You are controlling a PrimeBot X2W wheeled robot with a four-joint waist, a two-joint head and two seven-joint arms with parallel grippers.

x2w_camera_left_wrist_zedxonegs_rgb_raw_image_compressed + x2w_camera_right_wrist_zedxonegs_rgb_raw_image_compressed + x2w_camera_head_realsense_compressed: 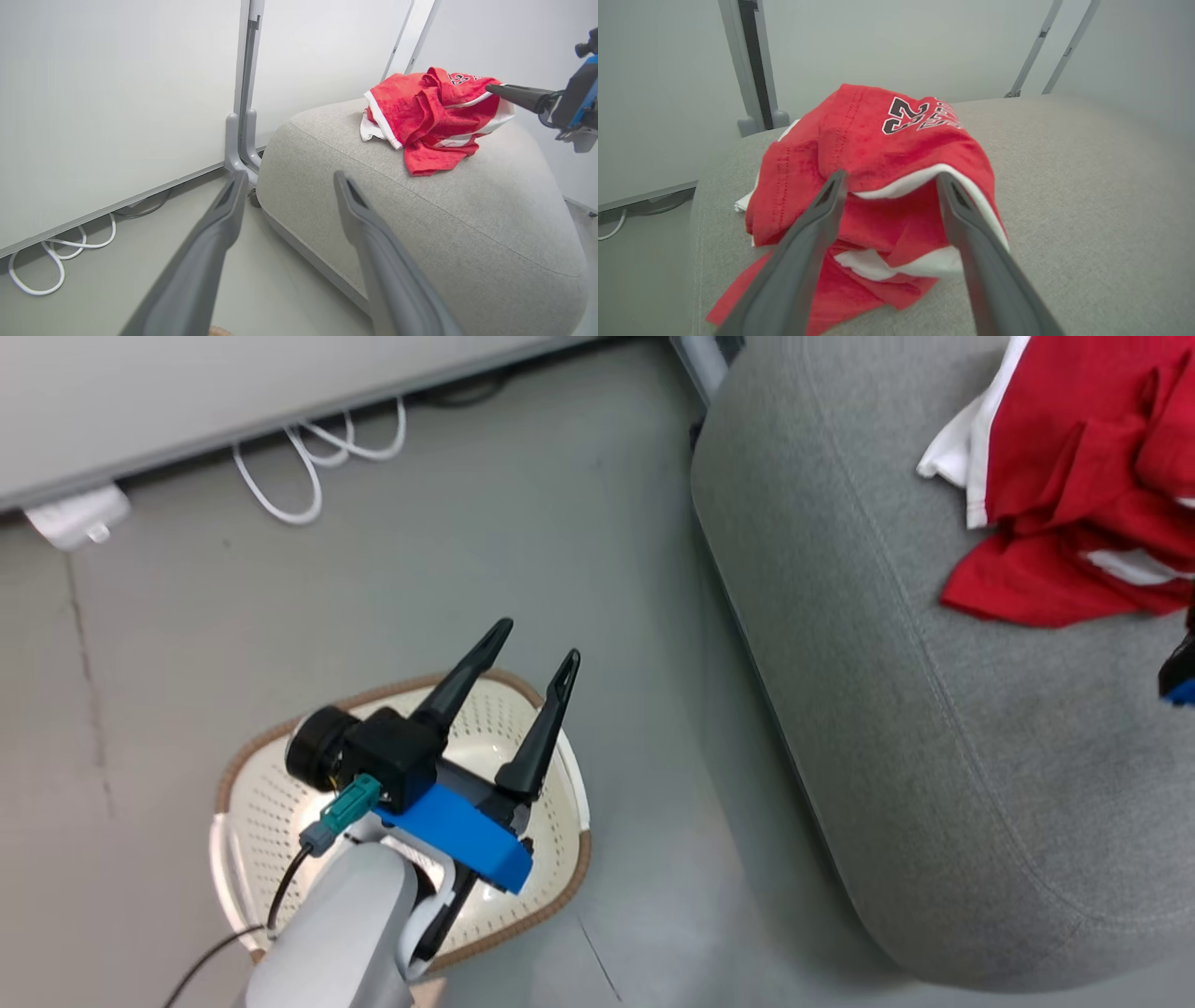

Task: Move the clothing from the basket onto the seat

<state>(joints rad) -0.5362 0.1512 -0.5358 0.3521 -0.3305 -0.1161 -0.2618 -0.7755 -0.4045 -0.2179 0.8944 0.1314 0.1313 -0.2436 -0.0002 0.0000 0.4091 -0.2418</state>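
Right claw [892,176]: fingers spread wide, grasping nothing. Red clothing [887,140] is heaped directly ahead, its white hem between the tips. It rests on the grey seat [1064,186] by its own weight, which reads as a drop-off.

Left claw [538,642]: also spread and unloaded, hanging above the basket [271,803], probably parked for another reach. No red visible below it; the arm hides part.

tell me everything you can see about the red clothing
The clothing is red fabric with white trim and lining, crumpled in a loose heap on top of the grey seat. Black-and-white "23" lettering shows on the top fold. The right end effector is open, its jaws either side of the heap's white-edged fold, not gripping it.
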